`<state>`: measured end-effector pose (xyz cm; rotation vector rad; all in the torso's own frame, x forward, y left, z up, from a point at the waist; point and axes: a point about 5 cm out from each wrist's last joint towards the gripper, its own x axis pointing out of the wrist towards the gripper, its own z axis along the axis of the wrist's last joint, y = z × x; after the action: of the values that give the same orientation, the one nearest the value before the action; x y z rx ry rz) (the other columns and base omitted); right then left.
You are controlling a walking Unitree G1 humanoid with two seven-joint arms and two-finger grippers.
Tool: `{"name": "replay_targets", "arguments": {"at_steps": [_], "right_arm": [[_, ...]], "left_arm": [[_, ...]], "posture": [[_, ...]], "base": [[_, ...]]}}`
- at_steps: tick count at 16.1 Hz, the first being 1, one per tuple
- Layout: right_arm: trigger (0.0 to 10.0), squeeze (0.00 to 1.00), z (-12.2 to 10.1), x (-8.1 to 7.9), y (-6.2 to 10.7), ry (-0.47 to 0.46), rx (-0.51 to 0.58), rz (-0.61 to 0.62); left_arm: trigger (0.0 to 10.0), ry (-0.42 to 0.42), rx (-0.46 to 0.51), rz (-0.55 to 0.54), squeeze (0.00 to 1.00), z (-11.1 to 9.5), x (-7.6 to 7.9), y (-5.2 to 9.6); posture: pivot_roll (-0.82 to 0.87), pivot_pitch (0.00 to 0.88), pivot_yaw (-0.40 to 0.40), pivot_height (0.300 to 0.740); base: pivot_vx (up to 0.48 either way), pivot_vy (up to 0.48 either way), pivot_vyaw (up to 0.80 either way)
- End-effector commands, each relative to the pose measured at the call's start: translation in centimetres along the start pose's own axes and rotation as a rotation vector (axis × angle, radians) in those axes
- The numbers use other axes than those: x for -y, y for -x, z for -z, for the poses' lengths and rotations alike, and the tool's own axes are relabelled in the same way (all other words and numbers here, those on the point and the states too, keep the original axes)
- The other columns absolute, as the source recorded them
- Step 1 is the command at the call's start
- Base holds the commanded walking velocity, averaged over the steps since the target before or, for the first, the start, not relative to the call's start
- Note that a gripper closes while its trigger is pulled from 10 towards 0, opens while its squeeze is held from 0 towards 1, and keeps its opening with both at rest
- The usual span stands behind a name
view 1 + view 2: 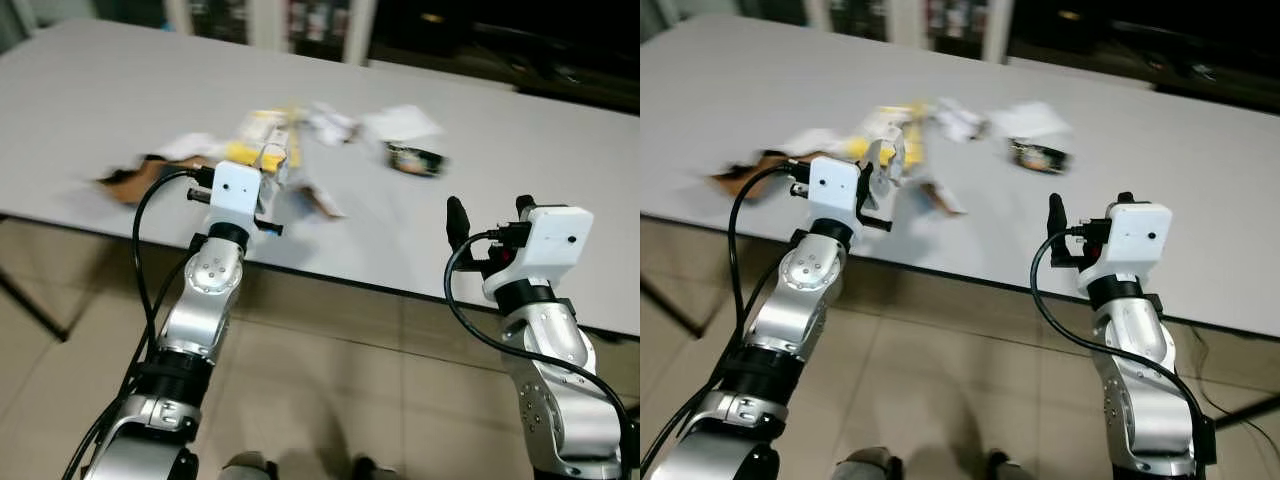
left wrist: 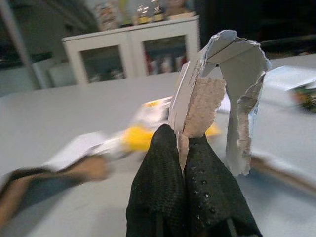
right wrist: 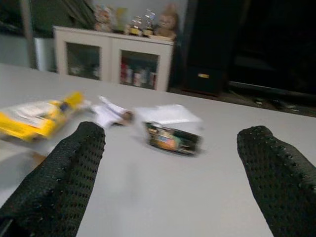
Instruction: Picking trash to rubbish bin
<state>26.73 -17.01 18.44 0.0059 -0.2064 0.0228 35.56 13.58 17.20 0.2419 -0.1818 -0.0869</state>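
Torn cardboard scrap [image 2: 217,94] pinched in left jaws [image 2: 181,143] above table [image 1: 560,200]

Torn grey card scrap [image 2: 217,94], ragged edges, pinched upright between my left fingers [image 2: 163,187]. On the surface [image 1: 120,90]: yellow packet [image 1: 262,140], crumpled white papers [image 1: 400,122], brown scrap [image 1: 135,180], dark printed wrapper [image 3: 172,138] lying apart.
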Motion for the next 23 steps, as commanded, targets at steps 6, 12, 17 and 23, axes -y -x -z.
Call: {"name": "replay_targets", "arguments": {"at_steps": [6,12,17,23], "right_arm": [[10.0,0.0,-0.5,0.9,0.3,0.002,0.048,0.096],[10.0,0.0,-0.2,1.2,0.7,-0.022,0.078,0.202],[10.0,0.0,-0.2,1.2,1.1,-0.009,0.083,0.237],[10.0,0.0,-0.8,3.0,1.5,0.048,0.093,0.31]], "left_arm": [[10.0,-0.009,-0.014,0.074,0.0,-0.2,0.6,-0.8],[10.0,-0.032,-0.003,0.172,0.0,-1.2,1.4,-2.1],[10.0,-0.007,-0.002,0.247,0.0,-1.4,2.8,-2.8],[10.0,0.059,-0.029,0.318,0.0,-0.6,5.1,-2.6]], "posture": [[0.22,0.103,-0.007,0.74],[0.21,0.092,0.071,0.74],[0.18,0.104,0.044,0.74],[0.12,0.068,0.044,0.74]], "base": [[0.0,0.48,0.0],[0.0,0.229,0.0],[0.0,0.0,0.0],[0.0,0.0,0.0]]}}
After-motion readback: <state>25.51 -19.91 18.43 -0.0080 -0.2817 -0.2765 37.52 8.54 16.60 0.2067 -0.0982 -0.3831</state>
